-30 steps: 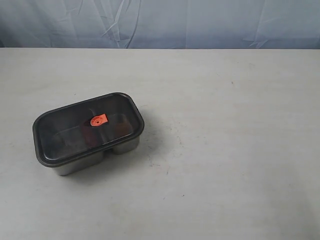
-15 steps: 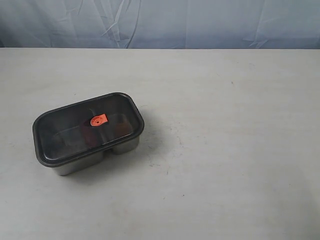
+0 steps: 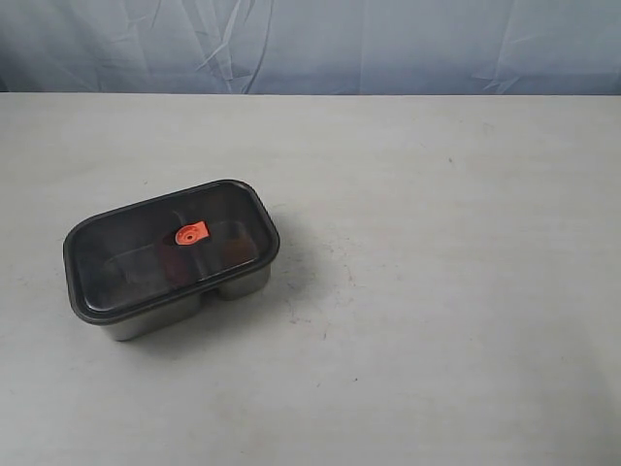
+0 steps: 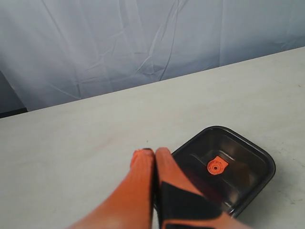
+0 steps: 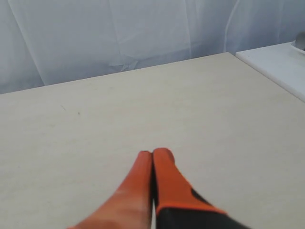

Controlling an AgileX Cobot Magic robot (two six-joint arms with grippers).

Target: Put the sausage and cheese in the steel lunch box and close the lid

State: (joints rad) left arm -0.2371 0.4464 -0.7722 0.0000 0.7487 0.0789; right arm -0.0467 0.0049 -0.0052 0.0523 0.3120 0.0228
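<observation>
The steel lunch box (image 3: pixel 153 321) stands on the left part of the table with the dark smoky lid (image 3: pixel 131 243) lying flat on it, orange tab (image 3: pixel 191 233) at the centre. Through the lid a dim reddish shape (image 3: pixel 175 263), likely the sausage, shows below the tab. A dim orange-brown shape (image 3: pixel 236 251), likely the cheese, shows in the small compartment. Neither arm appears in the exterior view. My left gripper (image 4: pixel 154 151) is shut and empty above the table beside the lid (image 4: pixel 240 155). My right gripper (image 5: pixel 153 152) is shut and empty over bare table.
A wrinkled blue-grey cloth (image 3: pixel 320 44) hangs behind the table's far edge. A white surface (image 5: pixel 276 62) adjoins the table at one corner in the right wrist view. The tabletop (image 3: pixel 446 291) is pale with small marks.
</observation>
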